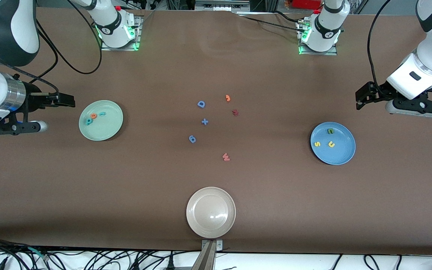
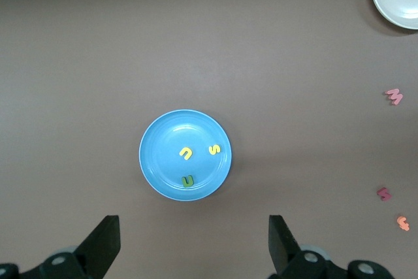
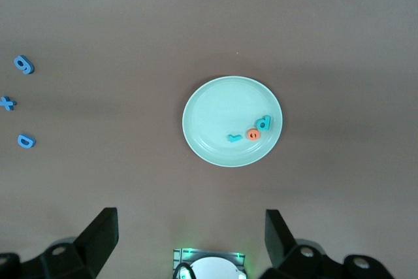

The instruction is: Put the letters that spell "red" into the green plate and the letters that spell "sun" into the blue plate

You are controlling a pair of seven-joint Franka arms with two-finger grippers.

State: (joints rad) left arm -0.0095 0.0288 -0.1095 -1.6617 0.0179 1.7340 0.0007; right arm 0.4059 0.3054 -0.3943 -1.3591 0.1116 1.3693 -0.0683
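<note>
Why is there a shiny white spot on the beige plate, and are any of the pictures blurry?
Front view: the beige plate is glossy, so a light above bounces off it as white glare; green lights glow at both arm bases. Left wrist view: the blue plate is sharp and casts a soft shadow. Right wrist view: the green plate looks sharp too.

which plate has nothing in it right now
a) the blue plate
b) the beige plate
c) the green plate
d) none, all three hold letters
b: the beige plate shows only a bare glossy surface, while the green plate holds three small letters and the blue plate holds three as well.
</note>
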